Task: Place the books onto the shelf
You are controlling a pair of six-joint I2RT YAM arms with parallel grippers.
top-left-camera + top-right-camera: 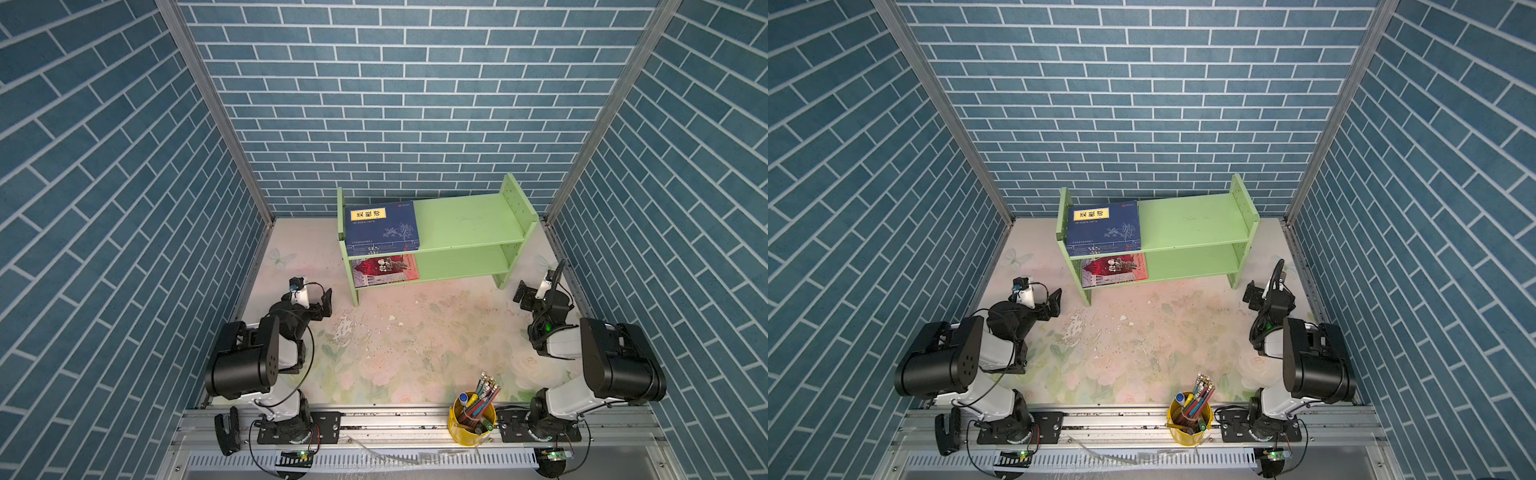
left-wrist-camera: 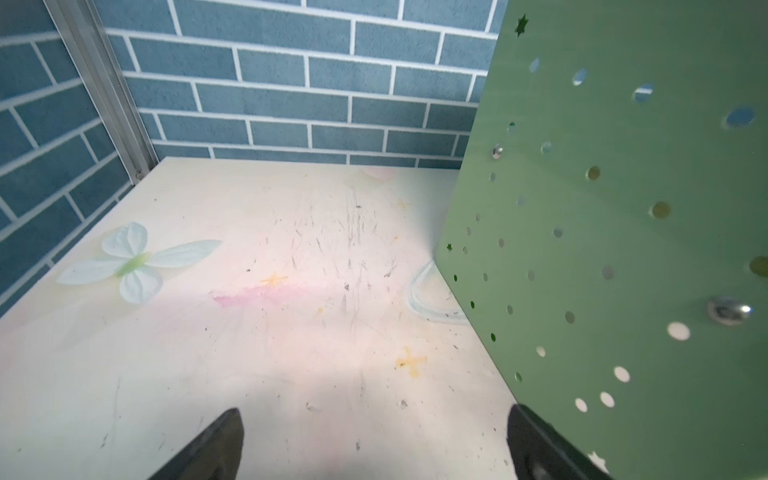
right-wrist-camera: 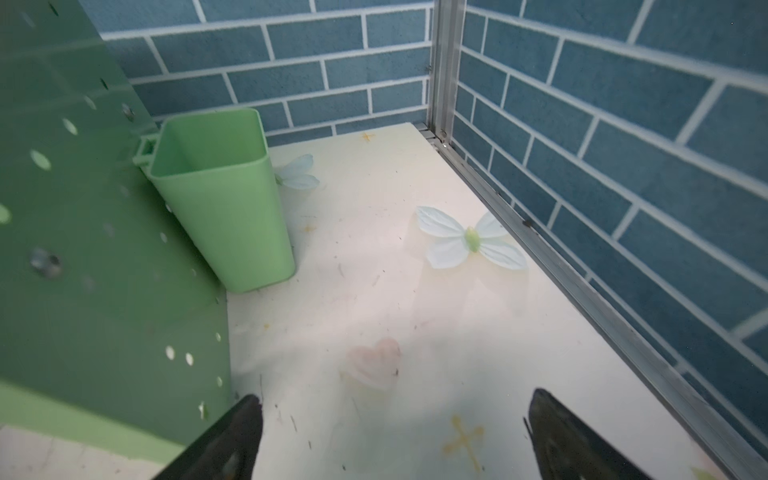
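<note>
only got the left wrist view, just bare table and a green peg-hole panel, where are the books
Observer: In both top views a stack of dark navy books, the top one with a yellow title label, lies flat at the left end of the light-green shelf's upper tier.
Operator: ok and is the lower tier empty
Observer: No. A red-and-grey book lies flat on the lower tier, right under that stack. The rest of that tier is bare.
</note>
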